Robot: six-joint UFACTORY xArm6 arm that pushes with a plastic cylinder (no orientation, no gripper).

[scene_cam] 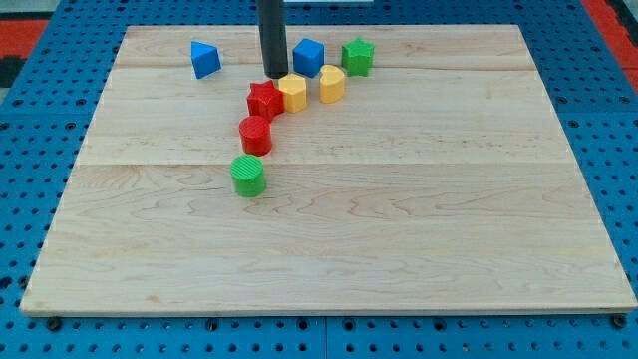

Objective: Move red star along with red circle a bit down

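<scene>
The red star (264,99) lies on the wooden board at the upper middle. The red circle (255,135) sits just below it, slightly left, nearly touching. My tip (272,75) is the lower end of the dark rod, just above the red star at its upper right edge, close to or touching it. A yellow block (293,92) touches the red star's right side.
A second yellow block (331,84) lies right of the first. A blue cube (308,56) and a green star (357,56) sit near the top. A blue triangle (204,59) is at the upper left. A green circle (248,176) lies below the red circle.
</scene>
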